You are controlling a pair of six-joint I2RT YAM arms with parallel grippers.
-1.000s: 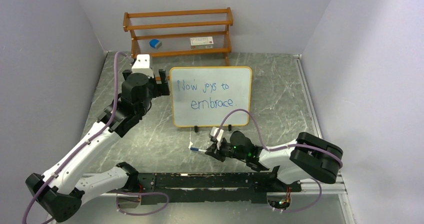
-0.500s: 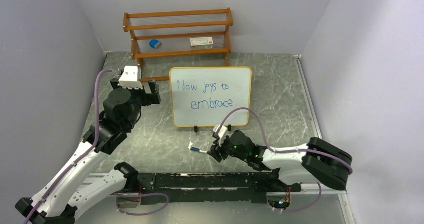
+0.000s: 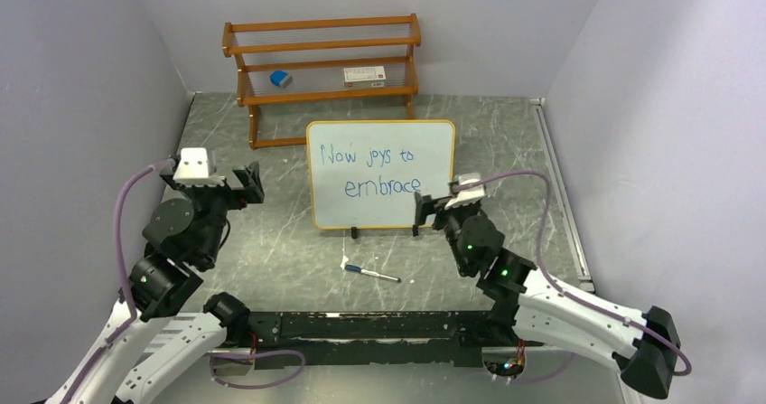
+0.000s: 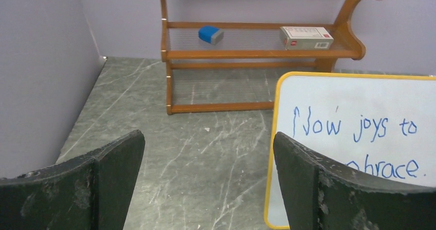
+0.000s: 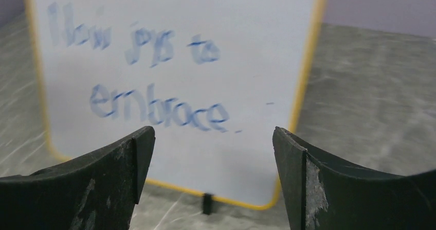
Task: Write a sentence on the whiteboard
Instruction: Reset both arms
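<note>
Moved since before: the right gripper (image 3: 432, 214) has released the pen and risen from the near table to the front of the board. The left gripper (image 3: 239, 185) has drawn back from the board's left edge toward the near left.
Right gripper: the jaws stand wide apart with nothing between them. It hangs just before the lower right corner of the board and faces it. Its wrist view is blurred.
Left gripper: the jaws are spread fully and hold nothing. It is raised above the table, left of the board and apart from it, and points to the far right.
Board: the large white rectangular whiteboard with rounded corners and a thin yellow plastic frame (image 3: 425, 142) stands upright on two small black feet at the middle of the table.
Writing: the thin blue handwritten sentence (image 3: 370, 171) fills two rows. The upper row reads "Now joys to" and the lower row "embrace", followed by a dot.
Pen: the thin marker pen with a blue end (image 3: 370, 273) lies flat on the table. It is near the board's feet, between them and the arm bases, and touches no gripper.
Rack: the brown wooden shelf rack with wire shelves (image 3: 322, 56) stands against the far wall, behind the board.
On the rack: a small blue eraser block (image 3: 281, 79) sits to the left and a flat white cardboard box (image 3: 365, 75) to the right, both on the middle shelf.
Table: the grey-green marble-patterned tabletop (image 3: 506, 142) carries the board and the pen.
</note>
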